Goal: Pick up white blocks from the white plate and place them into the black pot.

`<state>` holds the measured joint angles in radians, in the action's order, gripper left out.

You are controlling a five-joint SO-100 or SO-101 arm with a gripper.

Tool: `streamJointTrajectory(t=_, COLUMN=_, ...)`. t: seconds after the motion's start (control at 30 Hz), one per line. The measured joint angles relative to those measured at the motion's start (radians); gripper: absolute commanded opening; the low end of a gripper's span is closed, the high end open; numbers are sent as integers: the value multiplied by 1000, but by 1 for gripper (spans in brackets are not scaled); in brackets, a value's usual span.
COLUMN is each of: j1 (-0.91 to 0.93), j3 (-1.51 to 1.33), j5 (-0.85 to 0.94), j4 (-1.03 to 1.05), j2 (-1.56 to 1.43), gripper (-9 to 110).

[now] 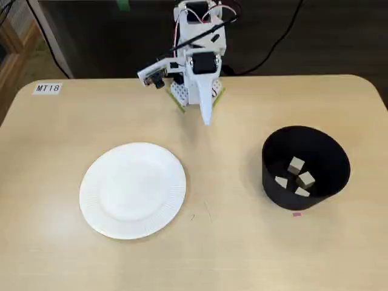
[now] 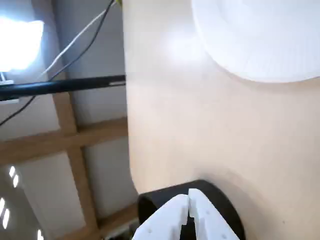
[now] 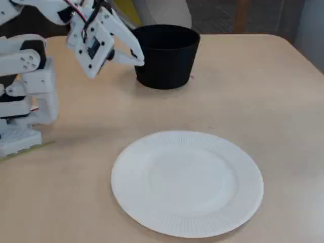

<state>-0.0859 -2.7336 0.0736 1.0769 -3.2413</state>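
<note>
A: On a pale wooden desk (image 1: pixel 242 254), the white plate (image 1: pixel 133 190) lies bare at the left in a fixed view from above, its ribbed rim showing all around.

B: The black pot (image 1: pixel 305 168) stands well apart from it at the right. Four white blocks (image 1: pixel 295 176) rest on the pot's floor, bunched toward the near wall, some touching.

A: The claw (image 1: pixel 207 119) hangs folded back near the arm's base (image 1: pixel 189 94) at the far edge of the desk, pointing down over bare wood between plate and pot, holding nothing.

B: The wrist view has the two white fingers (image 2: pixel 167 220) pressed together at the tips, so the claw (image 2: pixel 188 197) is closed and empty. Behind the fingers sits the dark curve of the pot (image 2: pixel 222 202); the plate's edge (image 2: pixel 260 45) fills the upper right corner.

A: From the side, in a fixed view, the claw (image 3: pixel 140 62) points toward the pot (image 3: pixel 167 55) and stops well short of its wall, above the desk (image 3: pixel 283 101).

B: The plate (image 3: pixel 187 182) fills the foreground there, clean white. The pot's inside cannot be seen from that angle. A small label (image 1: pixel 48 88) reading MT18 is stuck at the desk's far left corner, and a pink tag (image 1: pixel 296 213) lies just in front of the pot.
</note>
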Motion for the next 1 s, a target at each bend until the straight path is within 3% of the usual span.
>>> streamJointTrajectory(t=0.53, j1=2, j3=-245, j5=25, j4=-18, j2=-6, gripper=-2)
streamJointTrajectory(t=1.0, j1=11, j3=-258, j5=15, j4=-26, j2=-6, gripper=0)
